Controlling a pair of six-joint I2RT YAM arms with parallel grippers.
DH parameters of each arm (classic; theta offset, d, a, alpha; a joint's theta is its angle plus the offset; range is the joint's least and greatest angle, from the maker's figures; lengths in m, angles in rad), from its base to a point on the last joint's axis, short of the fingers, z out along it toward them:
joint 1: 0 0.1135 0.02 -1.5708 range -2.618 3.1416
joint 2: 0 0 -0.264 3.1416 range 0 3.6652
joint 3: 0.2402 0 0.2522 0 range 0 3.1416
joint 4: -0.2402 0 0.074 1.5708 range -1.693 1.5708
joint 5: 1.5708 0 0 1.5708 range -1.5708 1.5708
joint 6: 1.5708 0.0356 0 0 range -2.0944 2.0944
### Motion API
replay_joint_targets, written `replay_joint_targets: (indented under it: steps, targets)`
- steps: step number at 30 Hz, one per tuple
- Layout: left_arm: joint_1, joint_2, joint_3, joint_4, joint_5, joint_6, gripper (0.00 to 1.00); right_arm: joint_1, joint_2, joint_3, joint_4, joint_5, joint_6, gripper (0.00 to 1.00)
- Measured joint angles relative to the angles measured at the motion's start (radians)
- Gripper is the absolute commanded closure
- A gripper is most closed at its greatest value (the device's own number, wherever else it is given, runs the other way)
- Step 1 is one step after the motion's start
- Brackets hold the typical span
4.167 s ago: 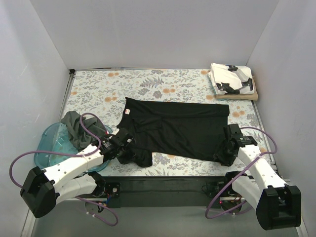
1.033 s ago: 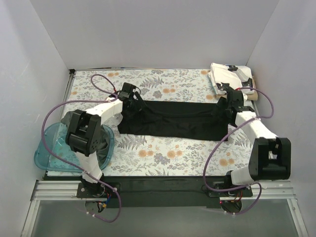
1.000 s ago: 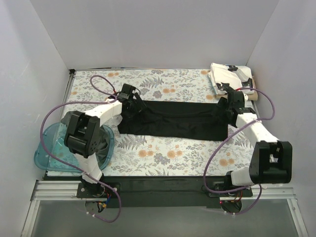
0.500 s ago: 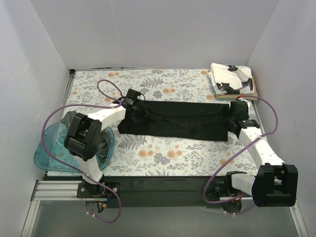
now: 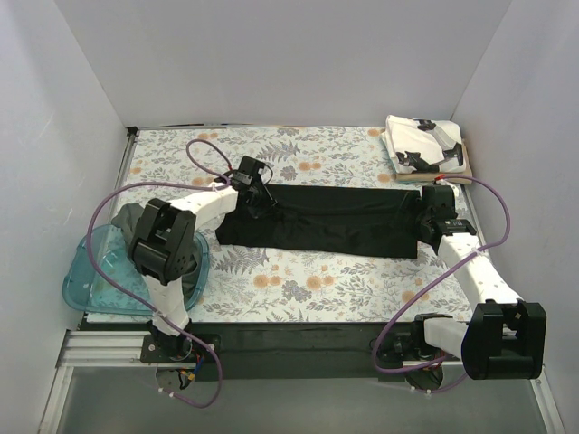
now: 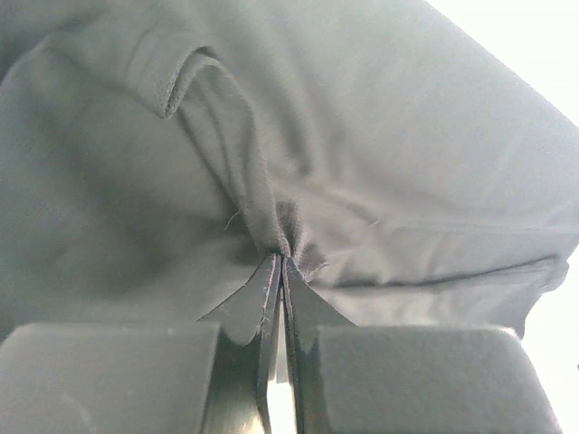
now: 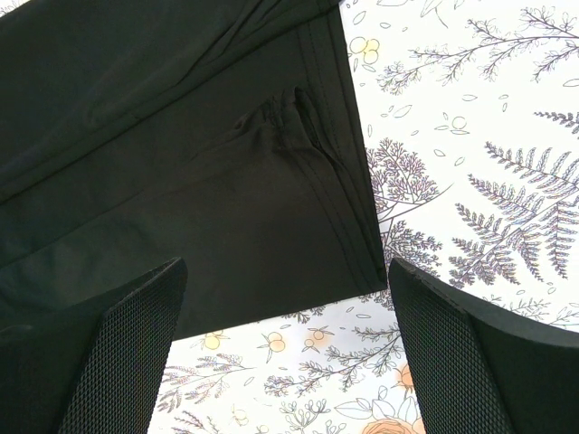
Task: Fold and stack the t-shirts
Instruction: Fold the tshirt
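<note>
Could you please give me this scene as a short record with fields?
black t-shirt: folded into a long strip
left claw: shut on the black t-shirt's left end
right claw: open above its right end
stack: white printed t-shirt on tan t-shirt, far right corner
grey-green t-shirt: bunched in the blue tub, near left

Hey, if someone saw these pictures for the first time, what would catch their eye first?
A black t-shirt, folded into a long band, lies across the middle of the floral table, the left gripper pinching its left end and the right gripper open over its right end. At the far right corner sits a folded white printed shirt.
</note>
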Motion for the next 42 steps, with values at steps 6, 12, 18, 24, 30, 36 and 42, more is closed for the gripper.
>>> replay_joint_targets:
  steps: [6,12,18,24,30,36,42]
  targets:
    - [0.0,0.075,0.113,-0.001,-0.005,0.019,0.7,0.0,0.0,0.0,0.0,0.001,-0.003,0.02]
    - [0.0,0.165,0.229,-0.035,-0.015,0.045,0.45,0.0,0.011,0.002,0.0,0.017,-0.005,0.02]
    - [0.0,0.214,0.4,-0.085,-0.054,0.071,0.2,0.0,0.101,0.055,0.003,0.005,-0.037,0.02]
    - [0.0,0.117,0.282,-0.059,-0.069,0.067,0.13,0.004,0.23,0.137,0.09,-0.125,-0.117,0.02]
    - [0.0,-0.101,-0.082,-0.051,-0.084,0.03,0.08,0.028,0.463,0.286,0.213,-0.266,-0.19,0.02]
    - [0.024,-0.108,-0.154,-0.007,-0.062,0.011,0.08,0.04,0.629,0.39,0.263,-0.337,-0.219,0.02]
    - [0.051,0.017,-0.008,0.01,-0.017,0.016,0.07,0.044,0.664,0.347,0.296,-0.38,-0.213,0.03]
